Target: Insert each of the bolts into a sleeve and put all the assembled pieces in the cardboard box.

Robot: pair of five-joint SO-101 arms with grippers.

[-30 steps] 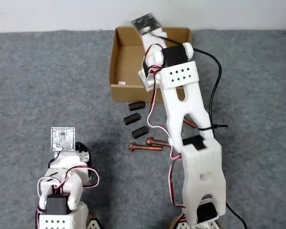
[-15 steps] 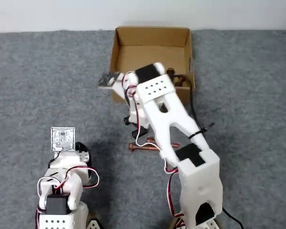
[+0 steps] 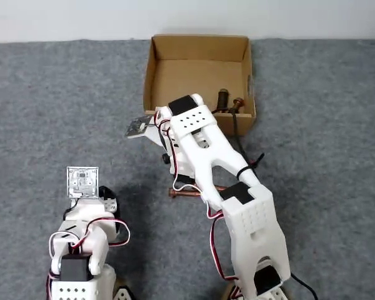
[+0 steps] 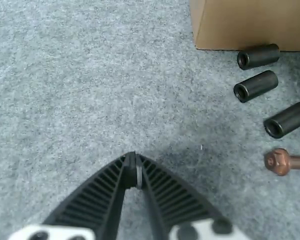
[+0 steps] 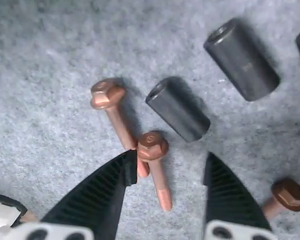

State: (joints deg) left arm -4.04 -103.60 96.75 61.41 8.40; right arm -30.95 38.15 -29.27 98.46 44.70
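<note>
**Right jaws spread over loose bolts, left jaws closed**

High view: the cardboard box (image 3: 199, 41) stands at the far side of the grey surface (image 3: 62, 112). In its near right corner lies a sleeved bolt (image 3: 223, 100), with a second copper bolt head (image 3: 238, 102) just beside it. The right arm (image 3: 250, 219) extends from the near edge to just in front of the box. A loose bolt (image 3: 184, 192) and the end of a black sleeve (image 3: 167, 159) show beside it. The left arm (image 3: 81, 250) sits folded at the near left, well apart from the parts.

Left wrist view: the left gripper (image 4: 133, 167) has its jaws pressed together on nothing. Farther off, a first sleeve (image 4: 258, 56) lies just beside the box wall. A second sleeve (image 4: 255, 85), a third sleeve (image 4: 287, 120) and a hex bolt head (image 4: 279, 161) follow it.

Right wrist view: the right gripper (image 5: 170, 159) hangs over the parts with its jaws spread, pinching nothing. The shaft of a middle bolt (image 5: 157, 175) lies between them, its head just beside one jaw tip. A neighbouring bolt (image 5: 112, 107) lies close against it. A short sleeve (image 5: 177, 116) lies just beyond, a long sleeve (image 5: 242, 60) farther off, and an outer bolt (image 5: 285, 196) lies outside the other jaw.
</note>
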